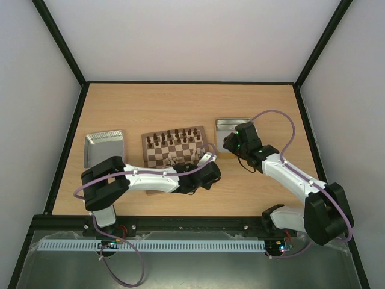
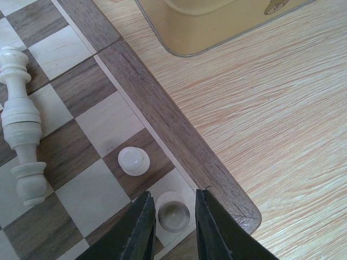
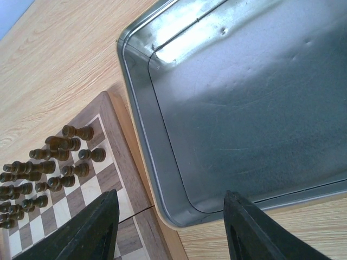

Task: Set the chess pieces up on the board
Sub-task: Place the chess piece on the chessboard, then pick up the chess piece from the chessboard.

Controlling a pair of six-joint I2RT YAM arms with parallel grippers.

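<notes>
Left pincer (image 2: 173,197), narrowly parted, straddling pale chess piece (image 2: 173,215) on corner square of board (image 2: 162,119).
Right pincer (image 3: 171,196) wide, empty, over metal tin (image 3: 244,108).

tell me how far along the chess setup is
About halfway. Done: dark chessmen stand on the far rows; one pale pawn stands near the corner of the board. In hand: the left gripper straddles a pale piece on the corner square. Left: a tall pale piece lies toppled, and the visible near squares look mostly bare.

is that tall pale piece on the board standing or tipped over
Tipped over: the tall pale piece lies on its side across squares of the board, while the pawn nearby stands upright.
</notes>
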